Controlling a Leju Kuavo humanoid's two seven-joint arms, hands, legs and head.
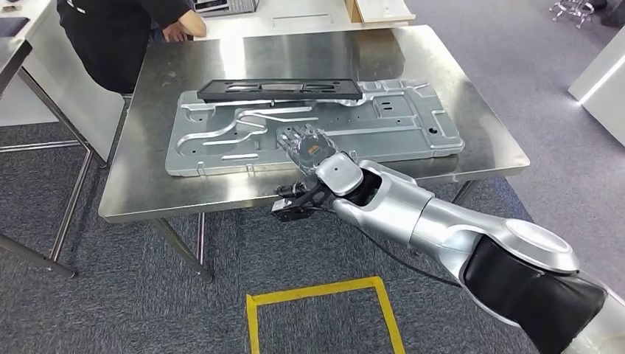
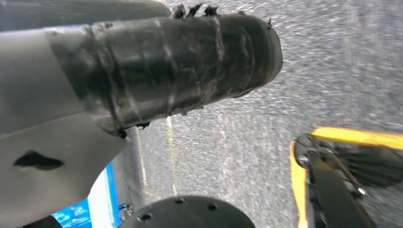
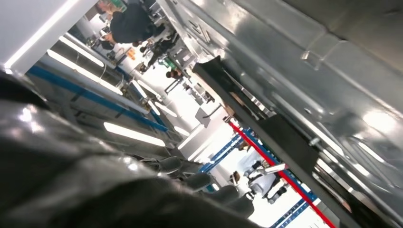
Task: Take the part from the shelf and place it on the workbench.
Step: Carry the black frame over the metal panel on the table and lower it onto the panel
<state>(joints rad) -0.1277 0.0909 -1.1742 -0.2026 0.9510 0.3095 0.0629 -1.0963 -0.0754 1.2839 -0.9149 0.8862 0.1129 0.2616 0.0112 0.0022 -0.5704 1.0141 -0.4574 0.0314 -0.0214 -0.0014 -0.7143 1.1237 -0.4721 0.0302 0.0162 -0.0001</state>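
The part [image 1: 309,125], a large stamped sheet-metal panel, lay flat on the steel counter [image 1: 147,188], its long axis running side to side across the robot's front and slightly skewed, its right end sitting a little farther from the robot than its left. The right hand [image 1: 304,144] hovered above the panel near the near long edge, roughly at mid-length, fingers pointing away from the robot across the panel's short width. Just beyond the hand, along the panel's far long edge, a black frame [image 1: 280,90] lay on the panel, parallel to its long axis. In the right wrist view the panel's ribbed surface [image 3: 304,71] ran close beside the hand, with the black frame [image 3: 266,128] farther on. A person [image 1: 118,29] in dark clothing stood at the far left corner of the counter, well apart from the hand. The left hand [image 2: 157,71] hung over grey carpet; its state could not be told. Yellow tape [image 1: 324,295] marked the floor below the right arm.
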